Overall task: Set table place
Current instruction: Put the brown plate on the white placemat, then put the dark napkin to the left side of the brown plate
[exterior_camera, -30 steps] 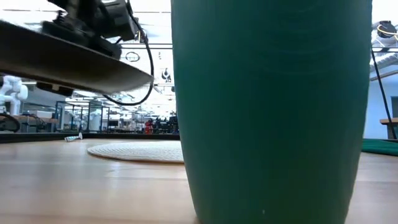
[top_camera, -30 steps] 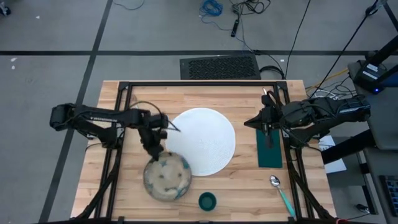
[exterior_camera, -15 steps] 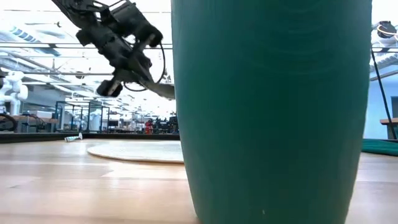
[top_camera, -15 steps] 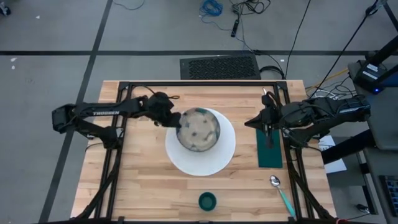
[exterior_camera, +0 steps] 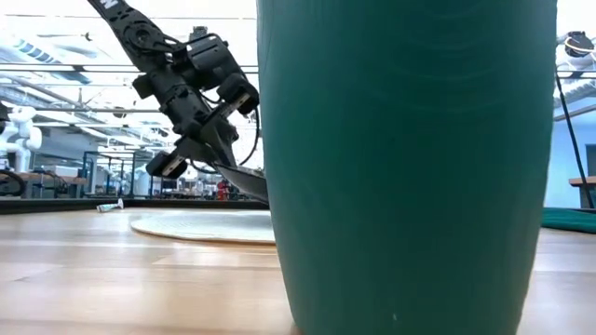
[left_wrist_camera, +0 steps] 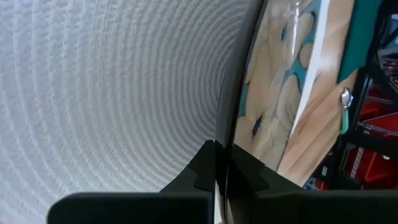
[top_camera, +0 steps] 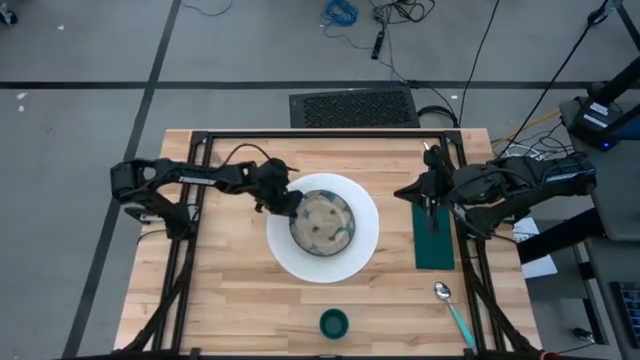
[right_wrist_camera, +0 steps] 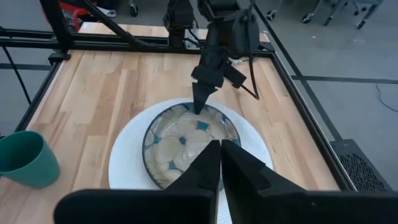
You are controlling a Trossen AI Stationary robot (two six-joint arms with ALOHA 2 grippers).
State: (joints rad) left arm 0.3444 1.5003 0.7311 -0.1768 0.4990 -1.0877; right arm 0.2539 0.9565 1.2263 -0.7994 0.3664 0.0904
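The speckled beige-blue bowl [top_camera: 322, 222] hangs over the middle of the round white plate [top_camera: 365, 255] on the wooden table [top_camera: 230, 300]. My left gripper [top_camera: 285, 203] is shut on the bowl at its left side. My right gripper [top_camera: 432, 205] is shut, with nothing seen between its fingers. It hovers over the far end of the dark green napkin [top_camera: 435, 250], which lies flat to the right of the plate. In the right wrist view, the left gripper [right_wrist_camera: 200, 102] stands at the bowl's [right_wrist_camera: 186, 143] far side. My left gripper pinches the bowl's rim [left_wrist_camera: 227, 134] at the bowl's left side, one finger on the inner face and one on the outer. The fingers slant down from the table's left. The bowl is tilted, its held edge [exterior_camera: 247, 181] raised above the plate [exterior_camera: 205, 226]. The cup hides whether its low side touches the plate.
A small dark green cup [top_camera: 333, 322] stands near the table's front edge and fills most of the low view [exterior_camera: 410, 158]. A teal-handled spoon [top_camera: 452, 310] lies at the near right. Black frame bars [top_camera: 320, 136] run along the table's edges.
My left gripper has carried the bowl from the table's near left toward the far right, over the plate, then sunk toward it. The gripper has rolled and tipped downward, so the bowl now hangs tilted. It stays shut on the rim throughout.
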